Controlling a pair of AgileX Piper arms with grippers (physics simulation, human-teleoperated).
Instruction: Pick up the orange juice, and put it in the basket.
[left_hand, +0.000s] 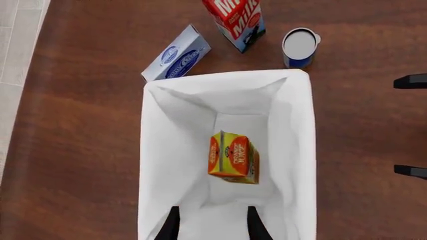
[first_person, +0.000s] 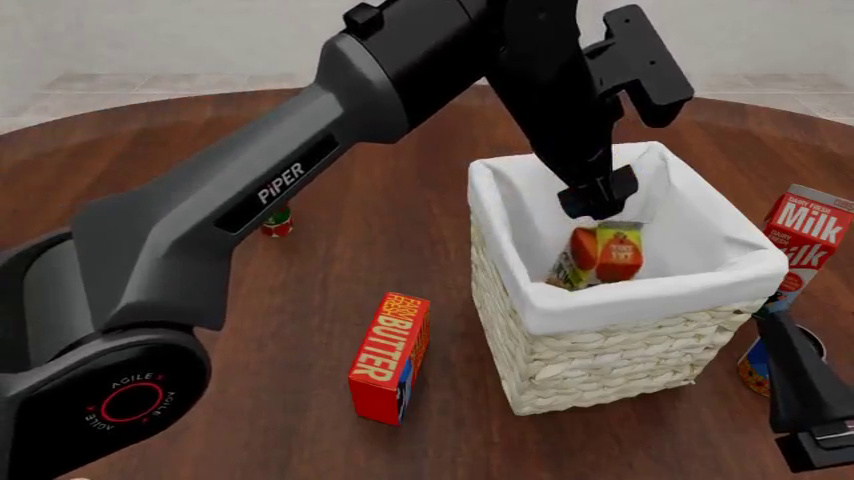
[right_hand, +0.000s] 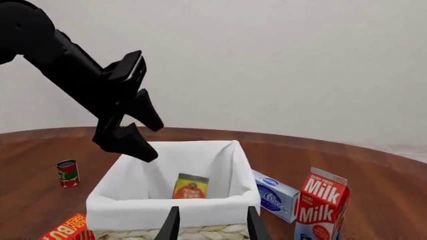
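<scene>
Standing on the white lining at the bottom of the basket (first_person: 627, 330), the orange juice (first_person: 603, 254) looks already delivered — the left claw (first_person: 597, 196) hangs just above it with fingers spread and nothing between them, a posture that fits a release. The right claw (right_hand: 211, 224) waits near the basket's side, its fingers apart and empty, probably kept clear of the drop. Counted across the views: one juice carton, one basket, one milk carton (first_person: 806, 240), one butter box (first_person: 391, 357), one blue-and-white box (left_hand: 177, 54), and two cans on the table (first_person: 320, 270).
</scene>
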